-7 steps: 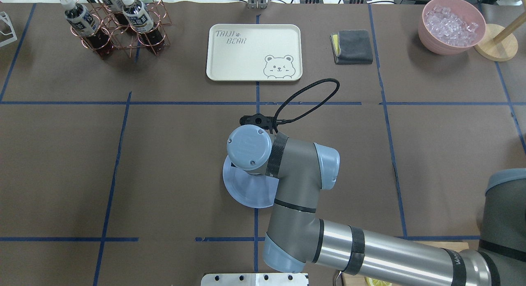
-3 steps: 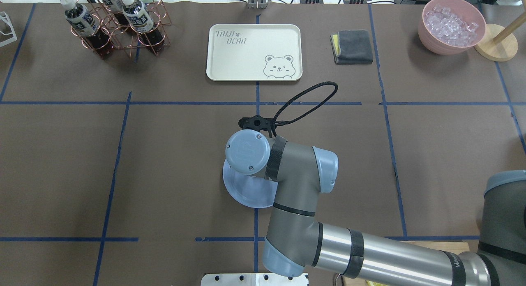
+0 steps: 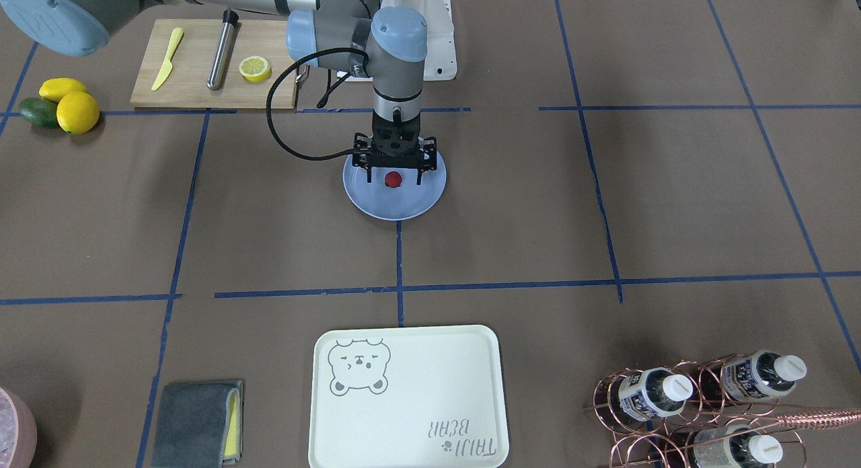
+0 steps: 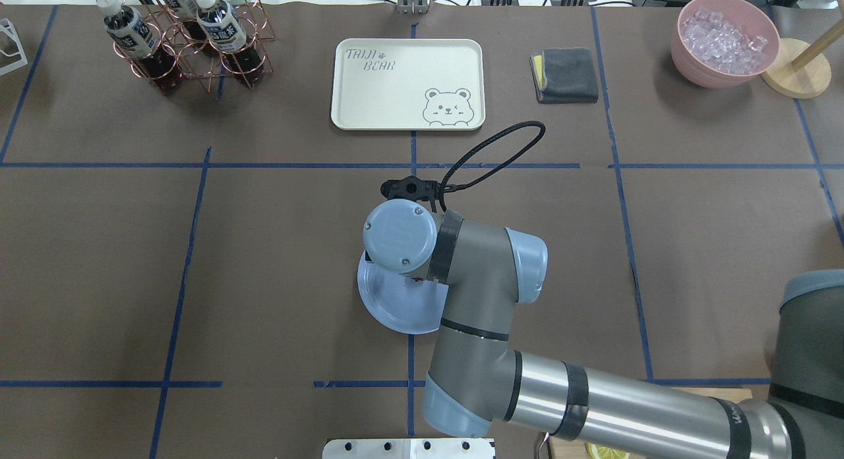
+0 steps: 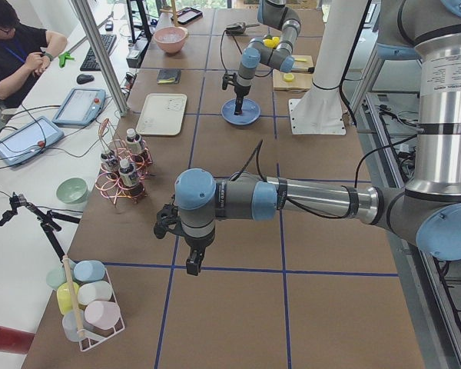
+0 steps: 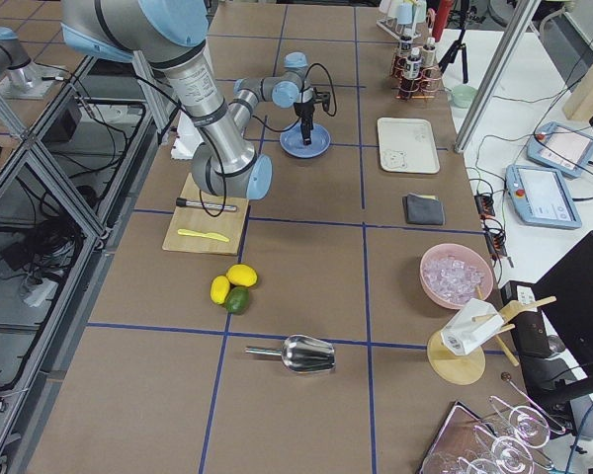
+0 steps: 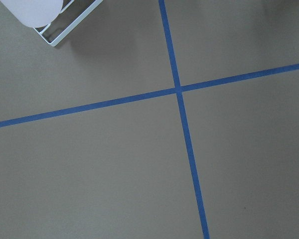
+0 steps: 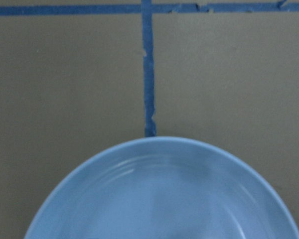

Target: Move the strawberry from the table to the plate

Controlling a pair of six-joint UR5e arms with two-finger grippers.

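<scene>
"Strawberry (image 3: 393,179), where is it from your side?"

"Lying in the light-blue plate (image 3: 397,211), small and red against the glaze, a little towards the robot's side of the middle."

"Is anything gripping it?"

"No. The right arm's fingers (image 3: 368,172) hang straight down over the plate, spread wide, one on each side of the berry with a clear gap both ways. The tips are low, near the plate's surface. I can't tell if they touch it."

"And the plate itself?"

"Flat on the brown worktop (image 3: 538,212), its rim meeting the end of a blue tape line (image 3: 399,266). In the overhead view the right wrist hides a good part of it."

"What about the other arm?"

"The left arm is well apart, out at the other end of the worktop. Its fingers (image 5: 194,265) point down above bare paper, near where two tape lines cross (image 7: 178,90). I only get a side look at them, so I can't tell whether they are apart or together."

"Anything else about?"

"A cream bear-print tray (image 3: 403,394) sits well apart from the plate, on the operators' side. Behind the right arm there's a wooden cutting board (image 3: 195,85) carrying a lemon half (image 3: 255,68), a yellow knife (image 3: 167,58) and a metal rod (image 3: 220,51). Two lemons (image 3: 77,111) and a lime (image 3: 37,111) huddle together just beside the board."
</scene>
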